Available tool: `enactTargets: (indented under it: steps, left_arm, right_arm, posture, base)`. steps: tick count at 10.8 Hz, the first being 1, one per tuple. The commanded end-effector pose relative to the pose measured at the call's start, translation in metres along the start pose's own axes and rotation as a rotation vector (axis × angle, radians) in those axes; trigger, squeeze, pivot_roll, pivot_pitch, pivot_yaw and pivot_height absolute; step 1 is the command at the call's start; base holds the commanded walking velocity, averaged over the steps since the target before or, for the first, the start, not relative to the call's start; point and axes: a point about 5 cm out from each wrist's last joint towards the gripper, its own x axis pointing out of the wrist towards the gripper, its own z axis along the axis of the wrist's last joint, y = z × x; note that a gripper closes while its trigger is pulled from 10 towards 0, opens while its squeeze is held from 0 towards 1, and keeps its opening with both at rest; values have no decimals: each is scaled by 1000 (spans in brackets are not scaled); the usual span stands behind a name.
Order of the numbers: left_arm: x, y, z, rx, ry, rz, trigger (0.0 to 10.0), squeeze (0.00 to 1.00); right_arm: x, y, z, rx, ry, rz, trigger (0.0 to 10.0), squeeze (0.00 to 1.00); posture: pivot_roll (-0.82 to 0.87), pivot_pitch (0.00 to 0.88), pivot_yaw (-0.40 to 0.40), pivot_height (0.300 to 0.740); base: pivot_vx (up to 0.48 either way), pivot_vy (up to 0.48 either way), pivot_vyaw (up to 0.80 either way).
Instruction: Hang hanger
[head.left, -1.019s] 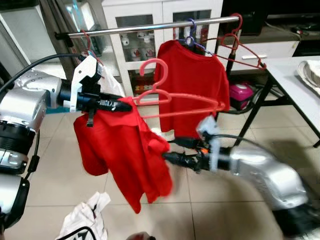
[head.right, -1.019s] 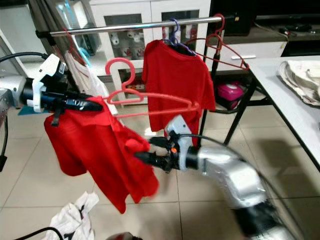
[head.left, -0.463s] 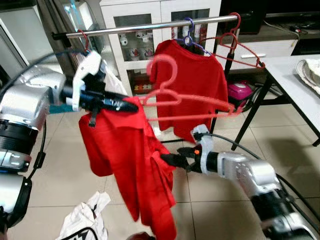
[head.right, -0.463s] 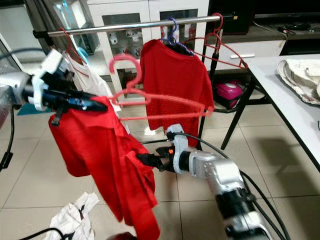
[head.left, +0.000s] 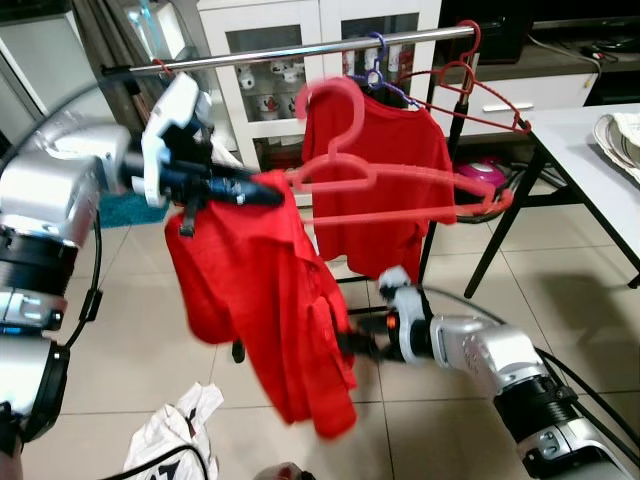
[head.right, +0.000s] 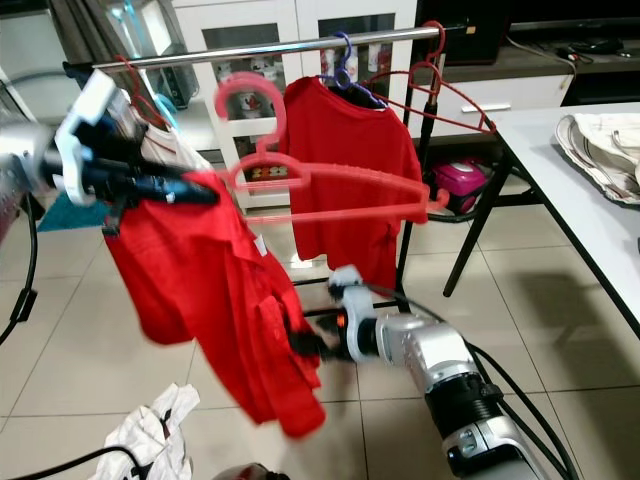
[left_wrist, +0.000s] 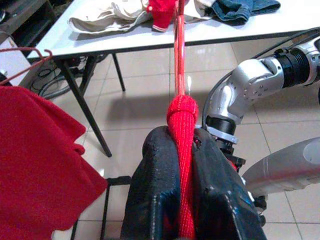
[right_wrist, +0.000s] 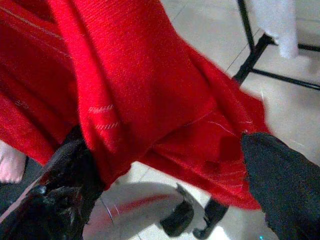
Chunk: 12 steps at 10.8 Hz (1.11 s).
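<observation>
Change: left pincer (head.left: 262, 192) had lifted pink plastic hanger (head.left: 400, 185) with red knitted shirt (head.left: 265, 300) nearer silver metal rail (head.left: 300, 52) | grip: clamped on hanger end | right pincer (right_wrist: 165, 165) spread open around hem | hook below rail, unhung

No words, labels, brands or numbers are showing clearly enough to be read on anything in these views.
</observation>
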Motion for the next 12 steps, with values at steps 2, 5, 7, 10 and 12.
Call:
enactTargets:
  steps: [2,5,7,10,12]
  left_arm:
    - [-9,3,13,48,-27,45,0,0]
    - [-12,2,12,48,-28,51,0,0]
    - [-16,1,8,40,-19,67,0,0]
    - [-21,-5,1,19,-16,92,0,0]
    - [-26,-12,-6,-3,-13,112,0,0]
  right_arm:
    - [0,-7,-6,-11,39,-12,0,0]
    - [-3,-16,-15,39,18,-17,0,0]
    - [-7,-25,-16,67,-26,-56,0,0]
    - [-17,-36,-19,125,-112,-106,0,0]
    - [-31,-48,-16,170,-188,-175,0,0]
  posture:
    - [-28,0,143,740]
    - [-30,0,139,740]
    - [-31,0,149,740]
    - [-23,0,142,740]
    - [-15,0,133,740]
  base:
    - [0,0,0]
    - [0,0,0]
    - [0,0,0]
    - [0,0,0]
    - [0,0,0]
